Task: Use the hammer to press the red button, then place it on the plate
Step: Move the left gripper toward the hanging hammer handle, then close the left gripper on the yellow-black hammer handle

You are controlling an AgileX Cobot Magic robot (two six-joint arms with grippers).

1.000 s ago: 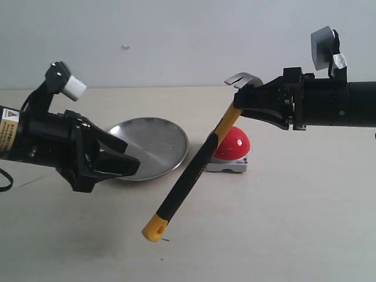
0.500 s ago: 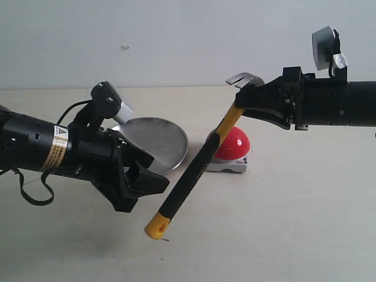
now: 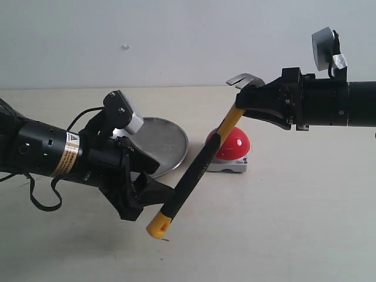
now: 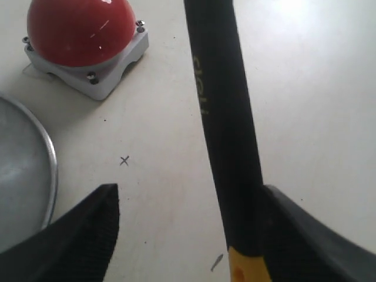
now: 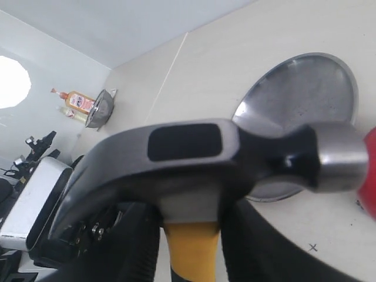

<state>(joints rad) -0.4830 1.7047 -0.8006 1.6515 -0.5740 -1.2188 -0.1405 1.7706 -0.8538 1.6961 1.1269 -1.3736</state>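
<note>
My right gripper (image 3: 242, 103) is shut on the hammer (image 3: 200, 167) just under its dark head (image 5: 205, 155). The yellow neck (image 5: 191, 247) sits between the fingers. The black handle slants down to a yellow tip (image 3: 157, 226) above the table. My left gripper (image 3: 155, 201) is open and is just short of the lower handle (image 4: 226, 129). The handle is close to one finger (image 4: 305, 241), and the other finger (image 4: 88, 235) stands well apart from it. The red button (image 3: 233, 144) sits on its grey base behind the handle. The silver plate (image 3: 161, 144) lies beside the button.
A small pencilled cross (image 4: 124, 160) marks the table between plate rim (image 4: 51, 170) and handle. The left arm's cable loop (image 3: 41, 197) hangs near the table. The right wrist view shows a bottle (image 5: 76, 101) and a metal bowl (image 5: 100, 108) far off.
My left arm has swung right and forward from in front of the plate towards the lower handle, its jaws spreading wider. The right gripper and hammer have stayed almost still.
</note>
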